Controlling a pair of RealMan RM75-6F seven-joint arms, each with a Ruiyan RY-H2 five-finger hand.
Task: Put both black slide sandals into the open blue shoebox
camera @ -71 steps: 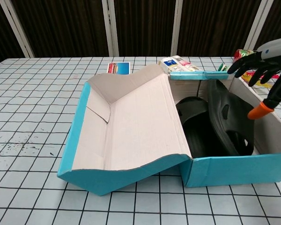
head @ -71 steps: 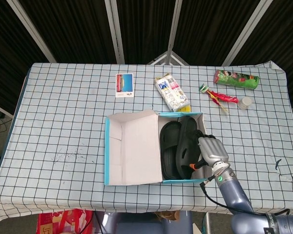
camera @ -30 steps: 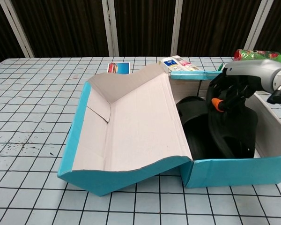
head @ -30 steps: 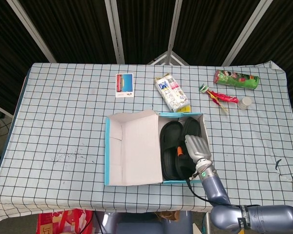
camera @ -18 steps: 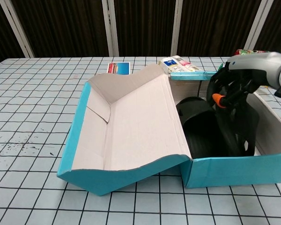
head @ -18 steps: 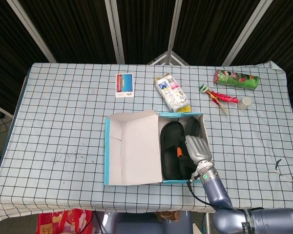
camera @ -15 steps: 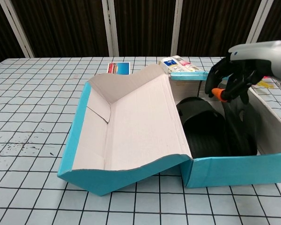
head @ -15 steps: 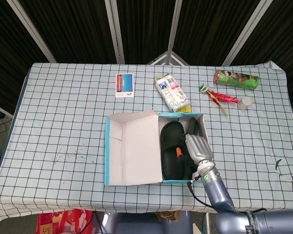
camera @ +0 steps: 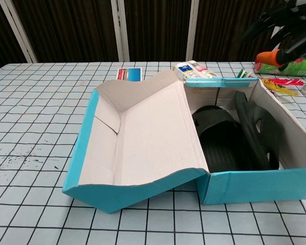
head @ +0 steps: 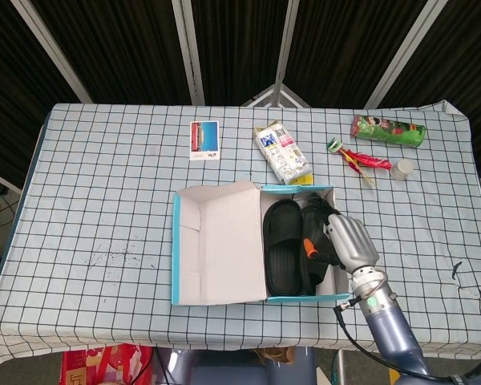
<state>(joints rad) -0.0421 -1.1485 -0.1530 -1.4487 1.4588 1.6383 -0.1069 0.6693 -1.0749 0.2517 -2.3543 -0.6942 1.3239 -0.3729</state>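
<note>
Sandals (head: 293, 241) both in shoebox (head: 179, 265) | rt hand (head: 345, 241) above box's rt side, fingers apart, empty | lift straight up, clear rt wall | lt hand unseen

Two sandals (head: 283, 241) (head: 317, 233), one shoebox (head: 177, 265). One card (head: 204, 139), one carton (head: 282, 154), one can (head: 388, 131). One wrapper (head: 361, 157), one cap (head: 402, 168), one hand (head: 346, 241).
</note>
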